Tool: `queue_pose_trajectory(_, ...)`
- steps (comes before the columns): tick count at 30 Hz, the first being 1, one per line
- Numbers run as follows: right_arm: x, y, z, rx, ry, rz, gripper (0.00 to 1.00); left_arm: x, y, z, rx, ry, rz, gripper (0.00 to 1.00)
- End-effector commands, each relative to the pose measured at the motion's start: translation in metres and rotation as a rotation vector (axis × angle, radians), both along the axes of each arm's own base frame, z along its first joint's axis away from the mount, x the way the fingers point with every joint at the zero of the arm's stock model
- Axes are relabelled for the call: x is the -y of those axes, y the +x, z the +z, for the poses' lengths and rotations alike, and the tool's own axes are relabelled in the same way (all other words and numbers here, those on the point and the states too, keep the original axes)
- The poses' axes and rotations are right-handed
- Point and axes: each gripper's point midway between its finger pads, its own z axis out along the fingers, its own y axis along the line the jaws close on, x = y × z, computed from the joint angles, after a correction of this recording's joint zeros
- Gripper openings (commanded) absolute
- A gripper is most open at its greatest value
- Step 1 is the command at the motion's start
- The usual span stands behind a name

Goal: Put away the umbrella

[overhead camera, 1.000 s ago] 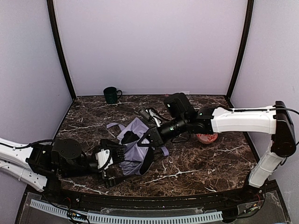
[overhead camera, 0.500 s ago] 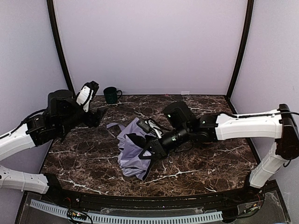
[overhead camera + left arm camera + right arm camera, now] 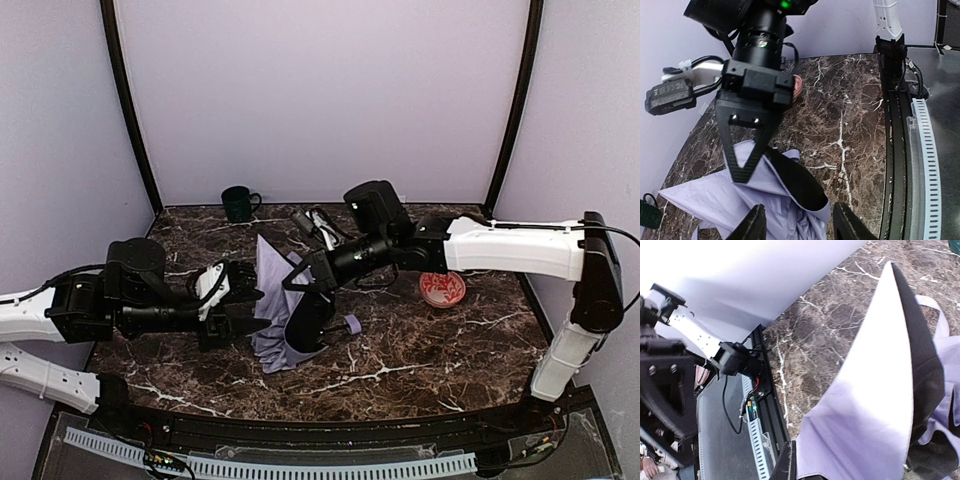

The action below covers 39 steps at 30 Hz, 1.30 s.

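Note:
The umbrella point(image 3: 272, 325) lies half-collapsed mid-table, pale lavender fabric with black lining, its small lavender handle point(image 3: 350, 325) at the right. My right gripper point(image 3: 300, 276) is shut on a fold of the canopy and holds it raised; in the left wrist view its fingers point(image 3: 742, 167) pinch the fabric point(image 3: 715, 205). In the right wrist view the fabric point(image 3: 875, 405) covers the jaws and only one finger point(image 3: 788, 465) shows. My left gripper point(image 3: 238, 292) is open and empty just left of the umbrella, the fabric lying between its fingertips point(image 3: 754, 226).
A red-patterned bowl point(image 3: 441, 289) sits right of the umbrella under the right arm, also in the left wrist view point(image 3: 797, 86). A dark green mug point(image 3: 238, 203) stands at the back left. Purple walls enclose the marble table point(image 3: 430, 350).
My left arm swung down from the back left to the umbrella's left side. My right gripper pulled the canopy fold up and back, and the bowl came into view.

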Motion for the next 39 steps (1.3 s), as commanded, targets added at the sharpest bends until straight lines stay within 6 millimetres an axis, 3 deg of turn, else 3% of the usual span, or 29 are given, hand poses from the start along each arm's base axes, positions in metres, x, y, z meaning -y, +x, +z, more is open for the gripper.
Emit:
queue_pose_trajectory(1,-0.018,0.016,0.012,0.012,0.052,-0.003,0.00,0.009,-0.012,-0.018,-0.004,-0.024,-0.083,0.52)
queue_pose_trajectory(4,-0.024,0.017,0.007,-0.003,0.053,0.010,0.00,0.010,0.009,-0.054,0.034,0.111,-0.001,0.67)
queue_pose_trajectory(8,-0.027,0.020,0.005,-0.010,0.057,0.014,0.00,0.018,0.028,-0.094,0.018,0.276,0.069,0.74)
queue_pose_trajectory(13,-0.031,0.024,0.004,-0.031,0.075,0.021,0.00,0.025,0.048,-0.111,0.036,0.289,0.164,0.73)
queue_pose_trajectory(15,-0.033,0.025,0.002,-0.035,0.078,0.024,0.00,0.031,0.048,-0.108,0.020,0.255,0.166,0.60)
queue_pose_trajectory(18,-0.034,0.032,-0.003,-0.047,0.065,0.013,0.00,0.040,0.039,-0.102,-0.011,0.203,0.109,0.21)
queue_pose_trajectory(20,-0.030,0.040,-0.004,-0.035,0.049,-0.006,0.17,0.042,0.034,-0.094,-0.023,0.164,0.089,0.03)
queue_pose_trajectory(23,-0.007,0.068,-0.001,0.019,-0.001,-0.098,0.39,0.039,0.031,-0.086,-0.022,0.132,0.082,0.00)
queue_pose_trajectory(25,0.012,0.089,-0.002,0.045,0.003,-0.166,0.47,0.037,0.029,-0.082,-0.025,0.123,0.074,0.00)
queue_pose_trajectory(28,0.016,0.106,-0.027,0.060,-0.031,-0.178,0.49,0.039,0.023,-0.072,-0.028,0.095,0.044,0.00)
queue_pose_trajectory(31,-0.009,0.095,-0.072,-0.019,-0.091,-0.039,0.44,0.042,0.024,-0.061,-0.004,0.065,0.033,0.00)
queue_pose_trajectory(32,-0.012,0.095,-0.098,-0.029,-0.154,-0.025,0.43,0.044,0.026,-0.058,0.009,0.058,0.039,0.00)
queue_pose_trajectory(36,-0.006,0.094,-0.160,-0.063,-0.276,-0.008,0.36,0.048,0.037,-0.047,0.009,0.013,0.059,0.00)
queue_pose_trajectory(39,-0.003,0.078,-0.185,-0.129,-0.282,0.047,0.28,0.048,0.053,-0.036,-0.008,-0.033,0.091,0.00)
